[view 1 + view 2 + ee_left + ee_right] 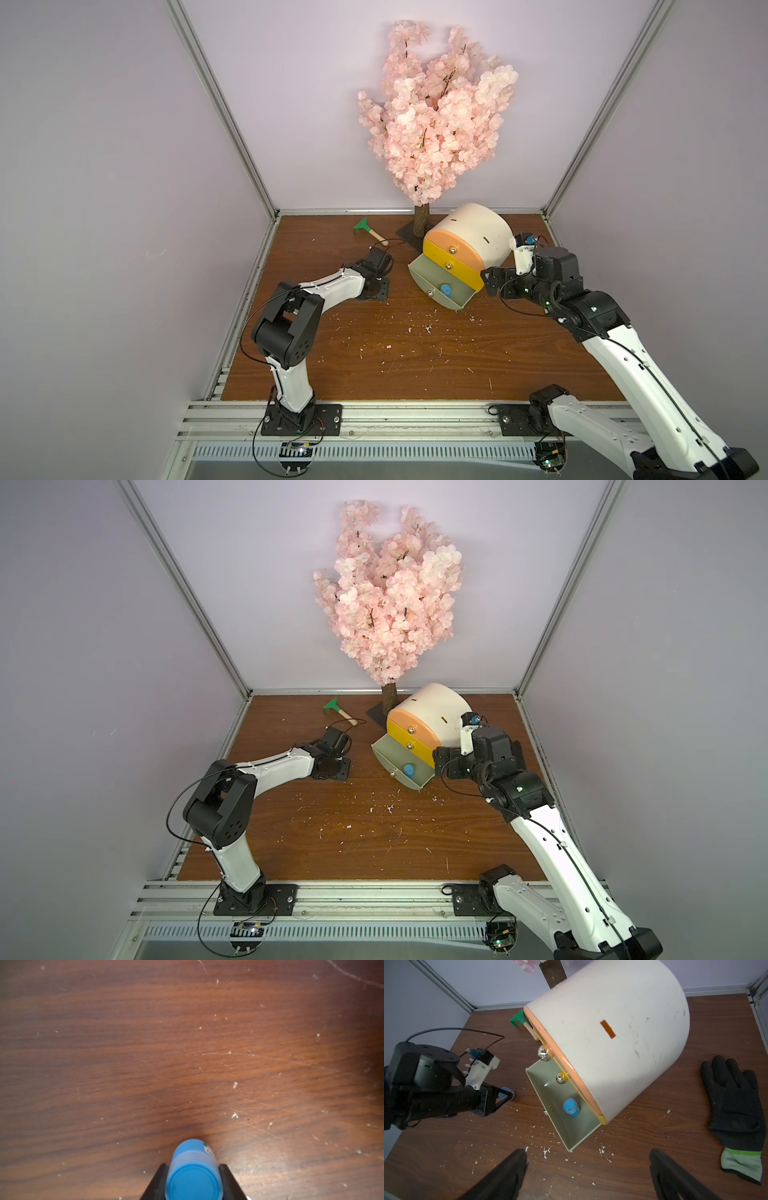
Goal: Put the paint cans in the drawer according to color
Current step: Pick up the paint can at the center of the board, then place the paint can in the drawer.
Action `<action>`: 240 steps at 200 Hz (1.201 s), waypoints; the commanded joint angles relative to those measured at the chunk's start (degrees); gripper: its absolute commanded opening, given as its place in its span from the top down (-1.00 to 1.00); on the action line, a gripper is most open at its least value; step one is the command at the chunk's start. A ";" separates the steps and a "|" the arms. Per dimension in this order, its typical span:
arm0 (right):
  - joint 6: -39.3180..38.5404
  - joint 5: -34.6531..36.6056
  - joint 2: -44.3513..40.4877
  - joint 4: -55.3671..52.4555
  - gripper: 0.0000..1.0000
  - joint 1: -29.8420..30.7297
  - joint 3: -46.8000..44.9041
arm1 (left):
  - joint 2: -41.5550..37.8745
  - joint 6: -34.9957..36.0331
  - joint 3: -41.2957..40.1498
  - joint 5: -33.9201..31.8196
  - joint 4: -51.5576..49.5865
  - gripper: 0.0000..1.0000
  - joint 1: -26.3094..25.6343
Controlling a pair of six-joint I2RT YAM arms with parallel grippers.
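1. Noted the cream cabinet [473, 232] on the bench [374, 353], just in front of the pink blossom tree [436, 116]. Peach drawer [451, 242] and yellow drawer [457, 268] shut; grey drawer [419, 274] at the bottom pulled out.
2. Found the stored blue paint can [445, 289] upright inside the grey drawer, close to the cabinet body.
3. Logged the left hand [508, 1095] low over the bench, out in front of the cabinet's drawer fronts and apart from the cabinet. Pinching the gripped blue paint can [193, 1178], with fingers [161, 1180] against two opposite sides and the lid facing the wrist camera.
4. Logged the right hand [588, 1153] near the cabinet, beside the grey drawer's end. Spread wide, holding nothing.
5. Spotted a green-headed toy tool [368, 230] well apart from the cabinet, left of the tree trunk, and a black glove [735, 1109] flat on the bench on the cabinet's opposite side.
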 commanded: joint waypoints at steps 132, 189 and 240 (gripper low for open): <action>0.41 1.29 -0.29 1.42 -0.97 0.34 -0.47 | -7.38 4.76 17.01 6.78 -3.88 0.50 -9.09; 0.32 1.43 -0.37 1.13 -0.97 0.47 0.27 | -2.11 5.00 22.54 3.03 -1.28 0.53 -17.22; 0.40 1.62 -0.73 0.98 -0.97 0.47 0.37 | 0.81 3.83 21.14 2.01 1.13 0.55 -20.24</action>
